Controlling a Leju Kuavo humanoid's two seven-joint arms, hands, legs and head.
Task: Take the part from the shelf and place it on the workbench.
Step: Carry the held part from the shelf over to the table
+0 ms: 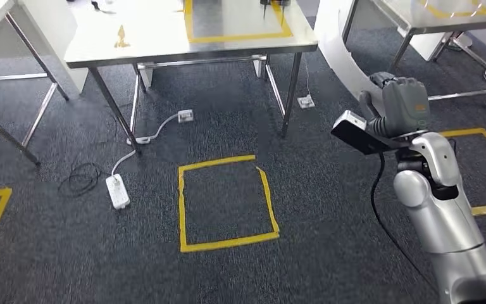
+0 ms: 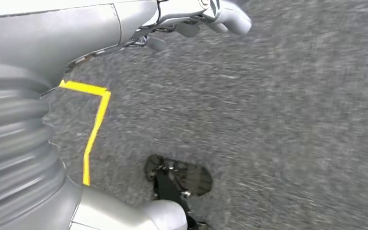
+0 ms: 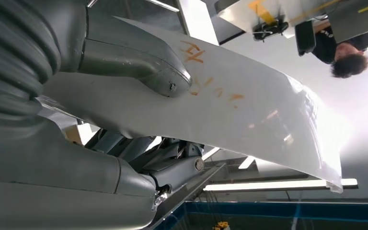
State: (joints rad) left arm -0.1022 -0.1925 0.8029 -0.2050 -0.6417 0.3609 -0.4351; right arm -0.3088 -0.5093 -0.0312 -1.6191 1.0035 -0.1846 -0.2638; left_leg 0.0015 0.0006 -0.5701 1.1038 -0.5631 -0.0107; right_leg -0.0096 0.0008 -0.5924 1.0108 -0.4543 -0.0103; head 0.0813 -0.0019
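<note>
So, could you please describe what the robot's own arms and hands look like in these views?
The right arm is glossy silver with rounded shells, a black joint band and a black cable along it. The right hand is matte grey with a small orange mark and green dot; a black camera box sits at the wrist. The left hand shows a grey ribbed cover.

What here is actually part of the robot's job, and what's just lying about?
Job: white curved part, held by the right hand; steel workbench with yellow taped outline.

Lying about: power strip, cables, floor socket, yellow floor square.
</note>
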